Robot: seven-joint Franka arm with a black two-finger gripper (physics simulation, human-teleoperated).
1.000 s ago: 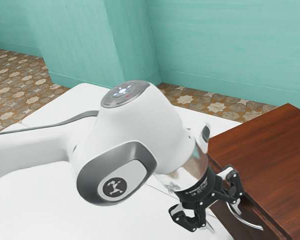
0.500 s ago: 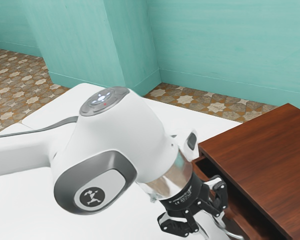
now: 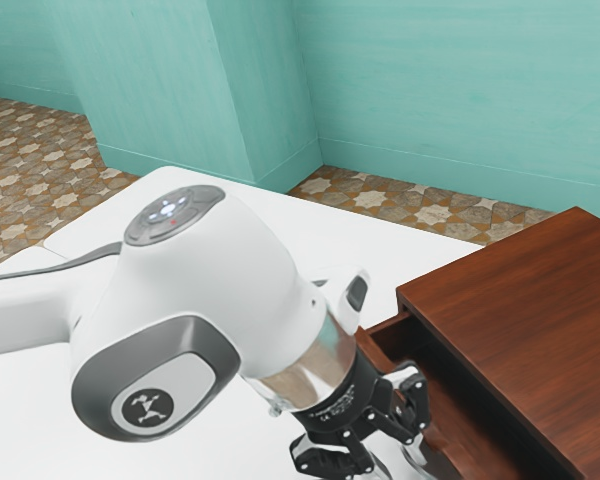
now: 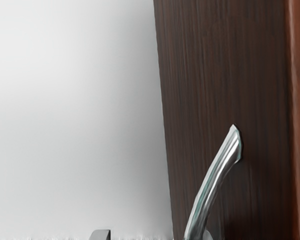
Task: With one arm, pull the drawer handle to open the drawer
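The dark wooden cabinet (image 3: pixel 525 310) stands at the exterior view's right, and its drawer (image 3: pixel 385 338) sticks partly out toward the arm. My black gripper (image 3: pixel 375 450) hangs at the drawer's front, low in the exterior view, with its fingers apart. In the wrist view the curved silver handle (image 4: pixel 217 175) rises from the dark drawer front (image 4: pixel 215 75) just under my hand. One grey fingertip (image 4: pixel 101 234) stands well to the side of the handle, away from the drawer front. The handle runs down to the hand's other side, where the contact is hidden.
A white tabletop (image 3: pixel 280 205) lies under the arm and beside the cabinet. Teal walls and a patterned tile floor (image 3: pixel 40 160) lie behind. My white arm (image 3: pixel 210 300) covers much of the table in the exterior view.
My arm and gripper have drawn back toward the exterior view's left and lower edge. The drawer has come out of the cabinet with them, from shut to partly open.
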